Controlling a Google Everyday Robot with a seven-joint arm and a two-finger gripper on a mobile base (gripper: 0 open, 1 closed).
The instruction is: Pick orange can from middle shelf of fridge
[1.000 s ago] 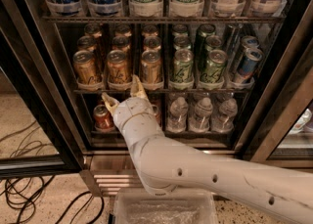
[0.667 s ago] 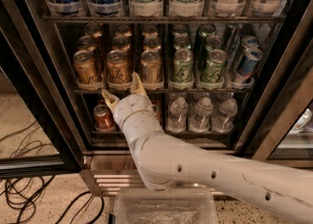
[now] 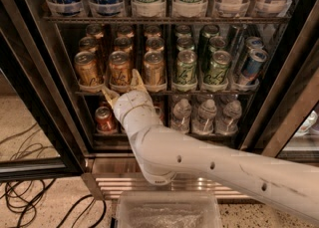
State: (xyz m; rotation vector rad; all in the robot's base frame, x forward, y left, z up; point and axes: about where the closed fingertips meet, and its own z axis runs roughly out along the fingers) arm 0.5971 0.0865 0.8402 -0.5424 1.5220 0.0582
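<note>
Hand parked right under the front orange can, not on it yet

The orange can (image 3: 120,66) it looks to be going for stands upright in the front row of the middle shelf (image 3: 199,92) of the fridge (image 3: 112,165), the middle one of three alike. The hand (image 3: 121,85) sits just below and in front of it, spread wide with nothing in it. One finger (image 3: 136,78) pokes up between that can and its right-hand twin; the other is down at the shelf edge. I'd say the hand has to come up and in to straddle it. It's tight: orange neighbours close on both sides, more behind, green cans (image 3: 186,68) further right. A red can (image 3: 105,118) and water bottles (image 3: 205,115) sit on the rack below.
</note>
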